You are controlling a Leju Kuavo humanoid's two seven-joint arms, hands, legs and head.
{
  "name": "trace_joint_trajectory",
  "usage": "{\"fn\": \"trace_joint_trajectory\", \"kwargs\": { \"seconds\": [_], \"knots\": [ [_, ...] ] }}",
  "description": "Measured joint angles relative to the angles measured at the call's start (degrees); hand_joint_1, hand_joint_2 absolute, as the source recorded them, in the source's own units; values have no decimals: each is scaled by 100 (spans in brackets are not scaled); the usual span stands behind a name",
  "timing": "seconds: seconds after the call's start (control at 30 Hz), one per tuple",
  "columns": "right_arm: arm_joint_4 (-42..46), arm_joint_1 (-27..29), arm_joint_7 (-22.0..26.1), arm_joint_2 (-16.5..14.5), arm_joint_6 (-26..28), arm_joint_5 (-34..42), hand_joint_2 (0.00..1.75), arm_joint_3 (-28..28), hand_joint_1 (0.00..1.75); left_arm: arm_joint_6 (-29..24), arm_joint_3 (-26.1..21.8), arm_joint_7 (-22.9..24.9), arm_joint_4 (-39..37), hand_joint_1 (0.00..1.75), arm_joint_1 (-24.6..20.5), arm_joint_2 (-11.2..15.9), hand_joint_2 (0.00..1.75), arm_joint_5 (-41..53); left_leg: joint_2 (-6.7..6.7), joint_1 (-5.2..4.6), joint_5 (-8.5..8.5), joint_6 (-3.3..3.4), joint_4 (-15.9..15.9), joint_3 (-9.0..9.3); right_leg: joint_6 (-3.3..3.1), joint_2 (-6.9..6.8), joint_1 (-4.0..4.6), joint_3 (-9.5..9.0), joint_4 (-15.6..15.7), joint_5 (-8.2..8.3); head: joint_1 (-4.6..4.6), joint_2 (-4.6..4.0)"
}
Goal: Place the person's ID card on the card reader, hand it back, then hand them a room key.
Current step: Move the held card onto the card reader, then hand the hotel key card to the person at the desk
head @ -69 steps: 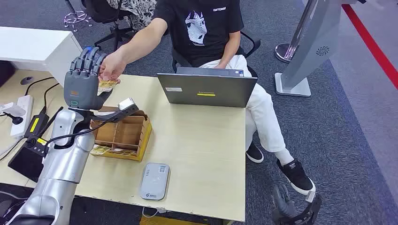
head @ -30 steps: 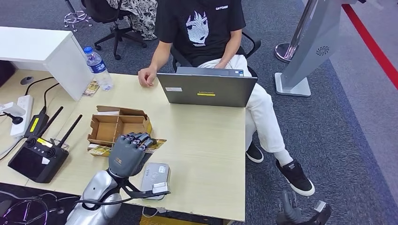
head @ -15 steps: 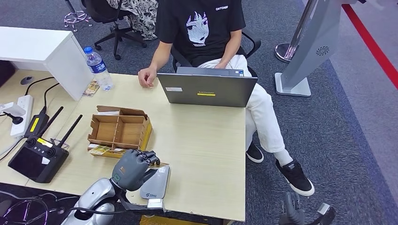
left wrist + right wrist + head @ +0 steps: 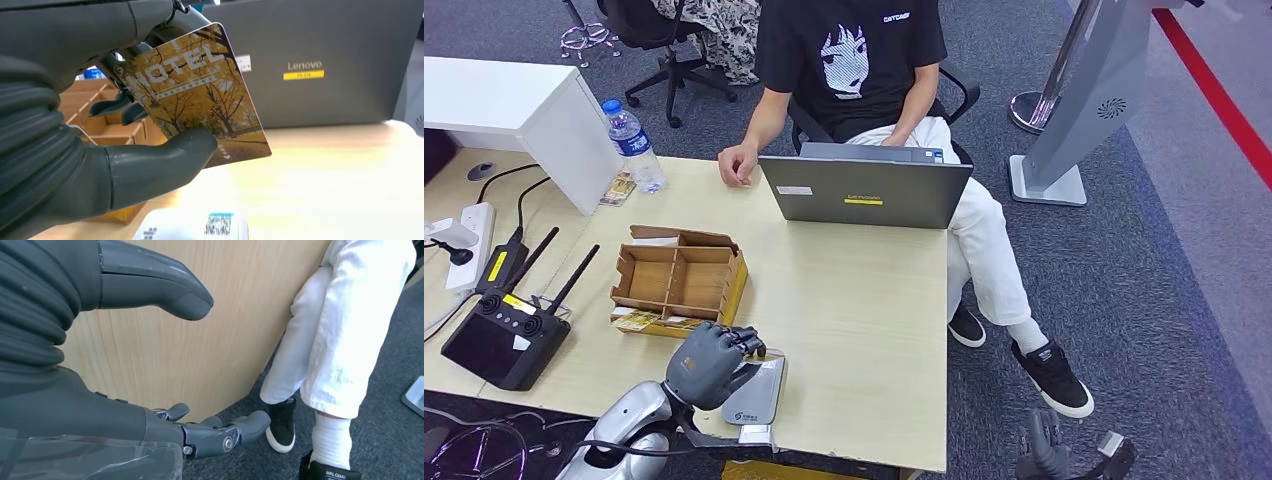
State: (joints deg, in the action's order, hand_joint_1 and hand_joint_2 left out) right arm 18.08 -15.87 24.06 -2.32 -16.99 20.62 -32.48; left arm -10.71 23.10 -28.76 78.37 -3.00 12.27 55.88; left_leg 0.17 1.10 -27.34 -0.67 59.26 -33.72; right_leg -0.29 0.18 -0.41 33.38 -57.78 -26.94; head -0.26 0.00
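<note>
Head view: the left arm enters from the lower edge with its forearm low over the near edge of the desk [image 4: 864, 300], and the left hand [image 4: 707, 362] is poised over the far end of the grey card reader [image 4: 759, 392], just in front of the compartmented cardboard box [image 4: 679, 280]. Left wrist view: the thumb [image 4: 165, 162] and the dark fingers [image 4: 117, 104] pinch a card [image 4: 197, 97] by one corner, holding it tilted above the reader's white top; the card bears an autumn-tree picture and the word "HOTEL". Behind it stands the grey laptop [image 4: 864, 190], lid back toward the robot, marked "Lenovo" above a yellow label whose text is too small to read. The seated person's hand [image 4: 737, 163] rests on the far edge of the desk beside the laptop. Right wrist view: the right hand [image 4: 150, 365] hangs beside the desk's wooden side panel, fingers apart and holding nothing. One black shoe [image 4: 332, 472] reads "MRL.GMAI".
</note>
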Motion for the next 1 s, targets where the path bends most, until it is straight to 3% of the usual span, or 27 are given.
{"fn": "trace_joint_trajectory", "kwargs": {
  "seconds": [0.67,1.0],
  "knots": [
    [-2,-103,-102,-2,-26,-106,175,-2,0,192,366,-9,-1121,175,-547,-102,175,-24,-5,0,1,0,0,0,1,-4,0,-2,0,1,0,0],
    [-3,-107,-102,-2,-27,-199,175,-1,0,-301,379,221,-1120,175,-1040,-145,175,76,-10,0,8,1,1,-1,2,-9,0,-2,-2,4,-1,0]
  ]
}}
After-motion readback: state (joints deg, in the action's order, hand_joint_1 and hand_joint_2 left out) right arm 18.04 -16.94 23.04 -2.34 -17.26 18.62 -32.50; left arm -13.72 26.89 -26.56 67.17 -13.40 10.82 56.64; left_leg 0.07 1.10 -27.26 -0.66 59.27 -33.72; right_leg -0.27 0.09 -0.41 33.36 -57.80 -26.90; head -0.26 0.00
